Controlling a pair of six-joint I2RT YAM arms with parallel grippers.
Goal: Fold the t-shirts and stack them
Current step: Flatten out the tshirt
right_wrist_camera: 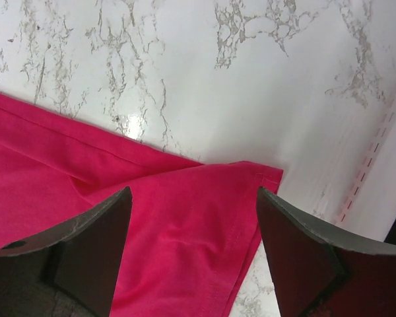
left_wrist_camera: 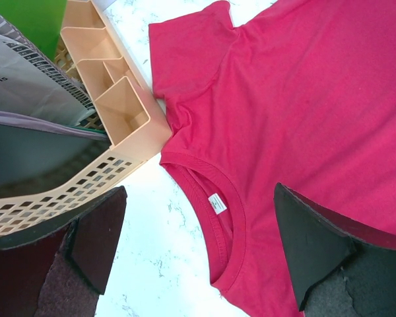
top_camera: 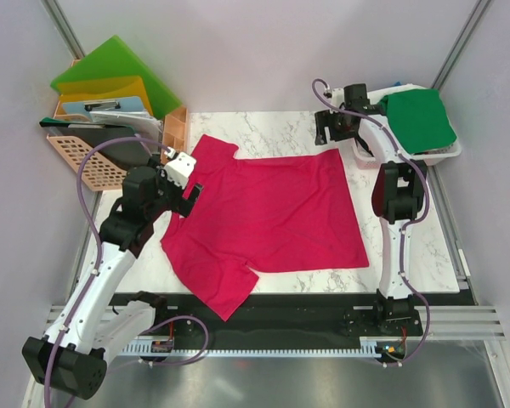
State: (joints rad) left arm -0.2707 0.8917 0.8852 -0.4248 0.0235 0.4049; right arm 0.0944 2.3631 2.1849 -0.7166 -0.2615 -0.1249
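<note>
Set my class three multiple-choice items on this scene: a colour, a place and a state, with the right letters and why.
1. The t-shirt spread on the table is: A white; B crimson-pink; C black.
2. The green t-shirt lies: A in the white basket; B on the spread t-shirt; C on the floor.
3. The left tool is: A shut on cloth; B open above the collar; C out of view.
Answers: 1 B, the flat cloth is crimson-pink. 2 A, green cloth fills the basket at far right. 3 B, its fingers stand apart over the collar.
</note>
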